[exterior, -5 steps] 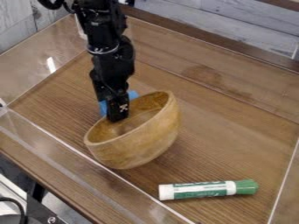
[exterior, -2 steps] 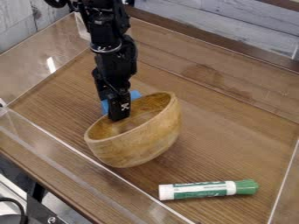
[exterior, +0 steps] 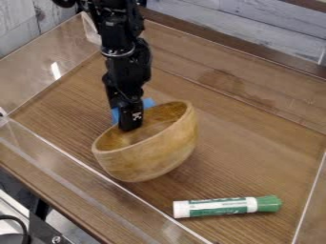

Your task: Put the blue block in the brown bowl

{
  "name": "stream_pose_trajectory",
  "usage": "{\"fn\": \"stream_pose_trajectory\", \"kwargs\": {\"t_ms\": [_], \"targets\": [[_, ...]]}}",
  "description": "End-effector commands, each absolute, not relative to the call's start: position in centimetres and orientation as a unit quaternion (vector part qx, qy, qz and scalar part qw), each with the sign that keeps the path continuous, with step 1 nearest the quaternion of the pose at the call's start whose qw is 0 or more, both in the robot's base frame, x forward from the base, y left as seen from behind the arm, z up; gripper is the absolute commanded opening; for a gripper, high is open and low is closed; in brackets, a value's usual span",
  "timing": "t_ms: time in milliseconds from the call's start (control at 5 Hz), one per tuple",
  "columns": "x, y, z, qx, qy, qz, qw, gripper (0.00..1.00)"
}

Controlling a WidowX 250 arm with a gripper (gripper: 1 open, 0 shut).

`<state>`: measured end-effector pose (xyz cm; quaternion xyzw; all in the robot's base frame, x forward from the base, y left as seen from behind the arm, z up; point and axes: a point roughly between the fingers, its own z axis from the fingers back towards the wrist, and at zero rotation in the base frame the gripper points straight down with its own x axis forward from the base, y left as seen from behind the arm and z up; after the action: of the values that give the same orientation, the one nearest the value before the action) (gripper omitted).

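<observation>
Pointing straight down at frame centre, the black pincer [exterior: 129, 119] was seen nearly shut on the small light-blue block [exterior: 145, 104], held at the far rim of the large round light-brown wooden bowl [exterior: 163, 152]. Released there, the block could be deflected outside by the rim.

We see a wooden table [exterior: 242, 124] with clear walls; on it rest the brown bowl [exterior: 159, 152] and a white-and-green marker [exterior: 227, 206], well apart.
</observation>
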<state>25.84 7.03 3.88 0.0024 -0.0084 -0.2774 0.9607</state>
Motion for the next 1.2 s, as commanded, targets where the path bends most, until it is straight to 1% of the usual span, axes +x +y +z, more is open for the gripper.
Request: {"fn": "stream_pose_trajectory", "kwargs": {"t_ms": [0, 1000], "targets": [[26.61, 7.00, 4.07, 0.012, -0.016, -0.288, 0.958, 0.00], [27.22, 6.60, 4.09, 0.021, -0.009, -0.306, 0.952, 0.00]]}}
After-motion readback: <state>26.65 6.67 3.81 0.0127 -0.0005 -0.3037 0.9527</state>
